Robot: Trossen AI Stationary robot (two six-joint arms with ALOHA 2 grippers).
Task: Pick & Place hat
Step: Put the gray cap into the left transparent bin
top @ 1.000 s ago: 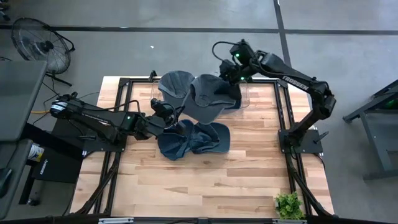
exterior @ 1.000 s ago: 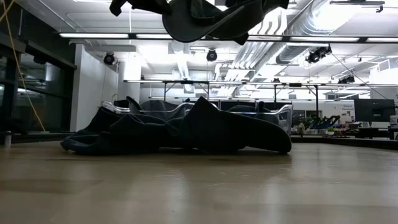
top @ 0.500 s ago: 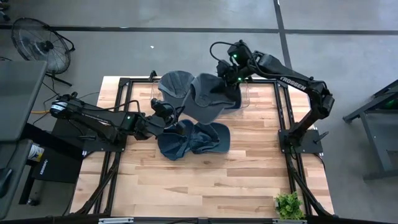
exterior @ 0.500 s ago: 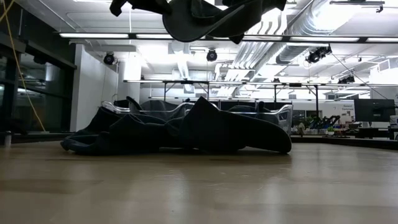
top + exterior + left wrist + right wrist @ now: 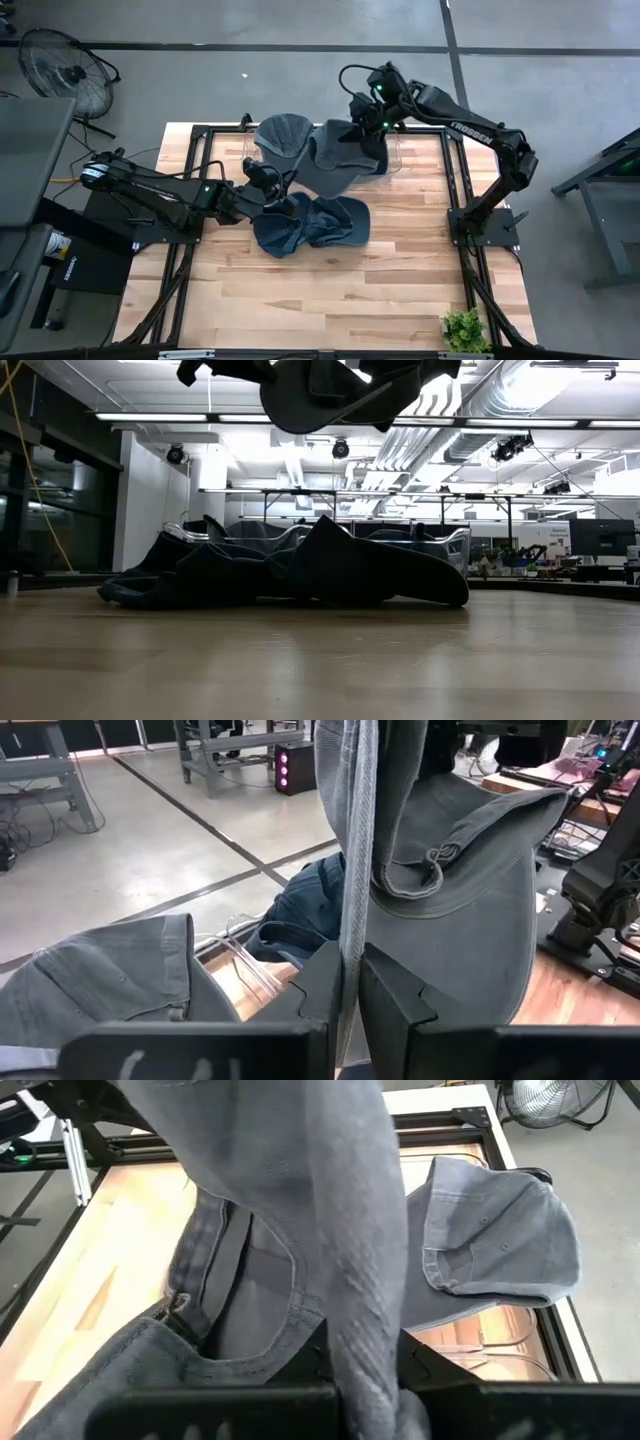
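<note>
both the left gripper (image 5: pixel 348 982) and right gripper (image 5: pixel 365 1370) fingers pinch one raised grey hat (image 5: pixel 335 160); opposite pulling could tear it loose.

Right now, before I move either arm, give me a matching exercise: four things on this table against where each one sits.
1 grey fabric cap by the right arm
2 dark blue fabric hats
3 second grey fabric cap, left of it
4 small green plant

A near right corner
B lying mid-table
C pinched by left tool and right tool
D far edge, not gripped

Pairs: 1-C, 2-B, 3-D, 4-A
</note>
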